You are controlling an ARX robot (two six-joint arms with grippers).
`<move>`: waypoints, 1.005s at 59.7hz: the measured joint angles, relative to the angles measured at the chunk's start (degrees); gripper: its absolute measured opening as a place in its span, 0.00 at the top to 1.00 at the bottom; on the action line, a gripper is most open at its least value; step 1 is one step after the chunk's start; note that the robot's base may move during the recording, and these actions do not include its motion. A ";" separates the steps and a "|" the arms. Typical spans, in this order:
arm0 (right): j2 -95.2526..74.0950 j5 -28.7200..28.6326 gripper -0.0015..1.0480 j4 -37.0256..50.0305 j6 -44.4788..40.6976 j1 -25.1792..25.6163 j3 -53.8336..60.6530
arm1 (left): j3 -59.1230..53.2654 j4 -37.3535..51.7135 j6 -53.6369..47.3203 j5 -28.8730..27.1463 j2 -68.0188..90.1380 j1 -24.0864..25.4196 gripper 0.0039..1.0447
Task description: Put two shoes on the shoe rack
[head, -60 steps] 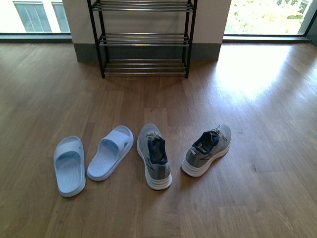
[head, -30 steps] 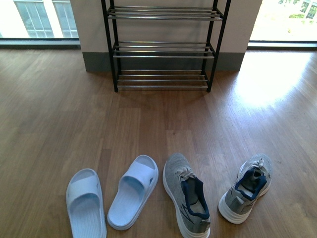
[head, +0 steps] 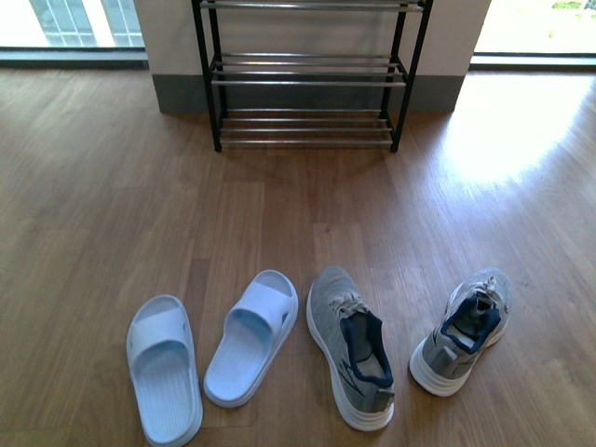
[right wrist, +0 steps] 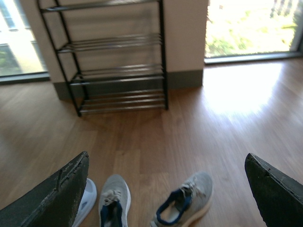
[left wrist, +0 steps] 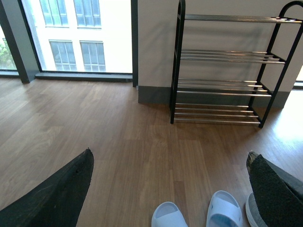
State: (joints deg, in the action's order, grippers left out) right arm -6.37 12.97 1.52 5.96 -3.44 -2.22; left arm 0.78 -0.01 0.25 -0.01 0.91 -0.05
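**STATUS: BOTH PINCERS SPREAD, SHOES ON FLOOR**

The left pincer [left wrist: 169, 153] is spread wide and pinches nothing. The right pincer [right wrist: 166, 156] is likewise spread and empty. All four shoes rest on the wooden floor [head: 279, 214], apart from both pincers. The pale blue slides [head: 251, 337] lie side by side just past the left pincer, seen between its fingers. The grey sneakers [head: 351, 346] lie just past the right pincer, toes splayed apart. The shoe rack [head: 307, 67] stands upright against the wall, well beyond both pincers.
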 joint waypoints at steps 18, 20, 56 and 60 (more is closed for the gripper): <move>-49.55 -6.29 0.09 27.71 5.11 6.58 -11.96 | 0.00 -0.02 0.00 0.00 0.00 0.00 0.09; -56.78 -6.58 0.09 29.33 5.29 7.26 -14.43 | 0.00 0.00 0.00 0.00 0.00 0.00 0.09; -135.93 -8.55 0.09 19.15 7.02 13.88 -58.47 | 0.00 0.00 0.00 0.02 0.00 0.00 0.09; -137.31 -8.96 0.09 18.58 7.67 13.73 -59.80 | 0.00 0.00 0.00 0.00 0.00 0.00 0.09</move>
State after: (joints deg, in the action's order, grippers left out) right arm -143.68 4.01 20.10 13.63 10.28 -62.02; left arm 0.78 -0.01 0.25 -0.01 0.91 -0.05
